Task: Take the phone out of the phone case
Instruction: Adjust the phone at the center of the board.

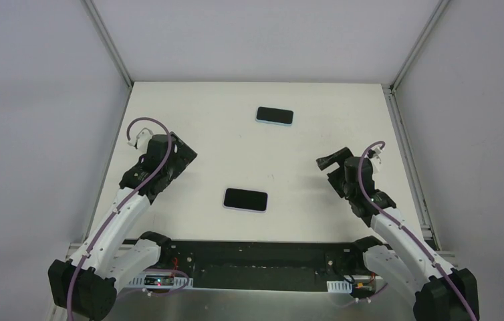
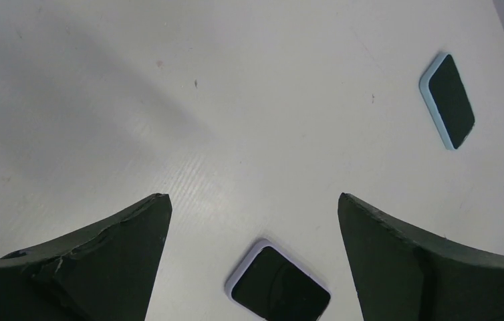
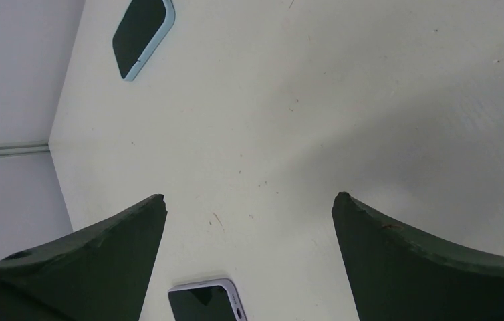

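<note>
Centrally, black-screened phone [image 1: 245,199] (lilac-white case [image 2: 241,265]), flat, screen up

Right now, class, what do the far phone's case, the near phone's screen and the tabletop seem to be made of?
Far phone's case: pale blue, matte, rounded rim, probably soft plastic or silicone. Near phone's screen: glossy black, likely glass. Tabletop: white, matte, faintly ribbed, perhaps corrugated plastic board.

The near phone [image 1: 245,199] lies on the desk [image 1: 202,134] between the left arm [image 1: 119,221] and the right arm [image 1: 396,231]. The far phone [image 1: 275,116] lies behind it, slightly right, well apart.
</note>
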